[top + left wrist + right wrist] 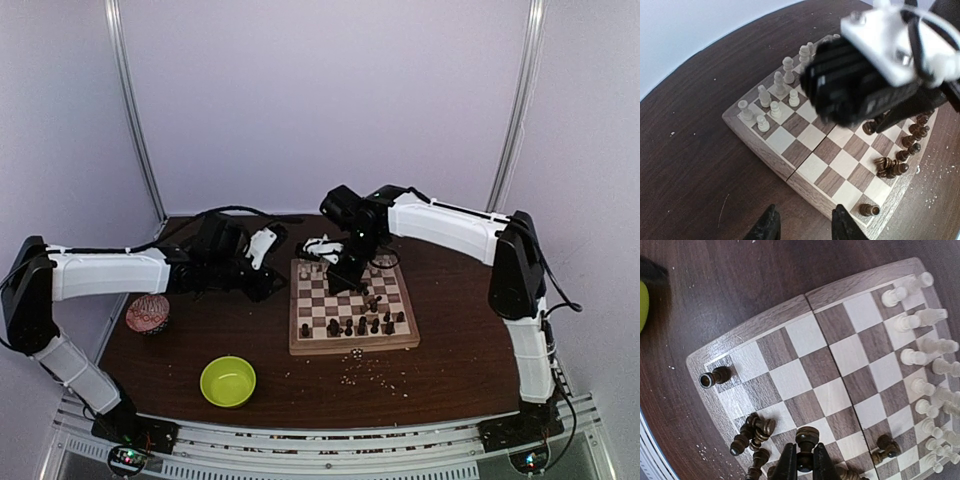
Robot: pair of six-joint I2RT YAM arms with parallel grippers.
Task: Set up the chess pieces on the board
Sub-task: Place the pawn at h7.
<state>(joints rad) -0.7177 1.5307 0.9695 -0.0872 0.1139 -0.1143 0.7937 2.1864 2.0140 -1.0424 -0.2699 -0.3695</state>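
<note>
Chessboard (pixel 330 347) at the centre of a dark brown worktop (pixel 460 350), with two robot arms stretched over and beside it. The right arm (pixel 445 225) extends in from 3 o'clock and hangs above the board's middle squares. The right jaws are pinched tight on a dark piece (pixel 807 434), which is gripped between the two black fingers (pixel 787 462) above the rows where the brown set lies.

The left arm (pixel 105 273) extends in from 9 o'clock, its wrist just beside the board's 9 o'clock edge. The left jaws stand parted with nothing between them, the fingertips (pixel 769 226) above bare worktop close to the tan rim.

Cream pieces (pixel 776 95) stand in two full rows along the board's 12 o'clock side. Dark pieces (pixel 360 323) crowd the 6 o'clock side. Several of them are standing close together. A lone piece (pixel 715 376) stands upright on the 7 o'clock corner square.

Away from the board, a lime-green bowl (pixel 228 381) sits at 7 o'clock, well apart from the rim. A pink patterned cup (pixel 148 313) stands at 9 o'clock near the worktop's edge. Pale crumbs (pixel 365 372) are scattered at 6 o'clock, just off the board's near side.
</note>
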